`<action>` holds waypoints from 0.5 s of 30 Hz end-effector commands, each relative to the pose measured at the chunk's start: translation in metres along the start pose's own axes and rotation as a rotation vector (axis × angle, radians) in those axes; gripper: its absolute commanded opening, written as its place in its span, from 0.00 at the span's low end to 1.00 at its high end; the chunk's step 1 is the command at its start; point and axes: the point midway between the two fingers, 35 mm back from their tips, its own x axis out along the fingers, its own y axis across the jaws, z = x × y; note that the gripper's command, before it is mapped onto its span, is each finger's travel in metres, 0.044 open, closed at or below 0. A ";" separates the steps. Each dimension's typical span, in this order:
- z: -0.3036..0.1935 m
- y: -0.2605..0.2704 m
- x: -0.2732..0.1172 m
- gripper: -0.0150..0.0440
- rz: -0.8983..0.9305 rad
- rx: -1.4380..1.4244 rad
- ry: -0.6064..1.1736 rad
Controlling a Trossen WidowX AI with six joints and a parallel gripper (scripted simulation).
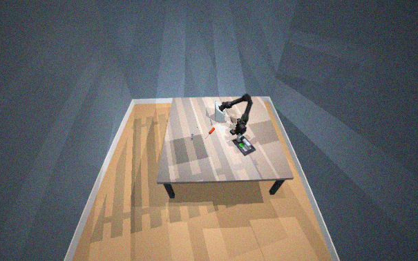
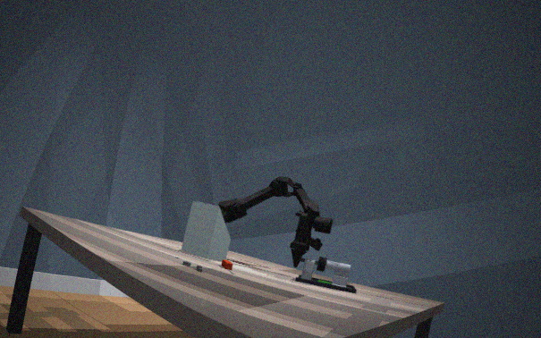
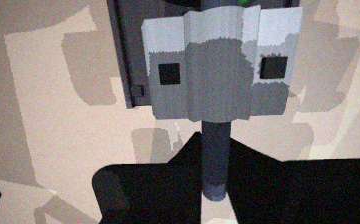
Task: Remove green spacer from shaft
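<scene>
My gripper is shut on the free end of the dark shaft, just outside the grey end block. The shaft runs into this block; a short part also shows beyond it at the top of the wrist view. A dark ring sits between the end block and the light cylindrical housing. The green spacer lies low on the black base plate, off the shaft. Whether the shaft tip is inside the housing is hidden.
An upright pale panel stands near the arm's base. A red-handled screwdriver and small dark parts lie on the table to the left of the fixture.
</scene>
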 end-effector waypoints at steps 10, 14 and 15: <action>0.008 0.000 -0.001 0.25 -0.007 -0.004 -0.009; 0.010 0.000 -0.001 0.25 -0.007 -0.004 -0.009; 0.010 0.000 -0.002 0.25 -0.007 -0.004 -0.009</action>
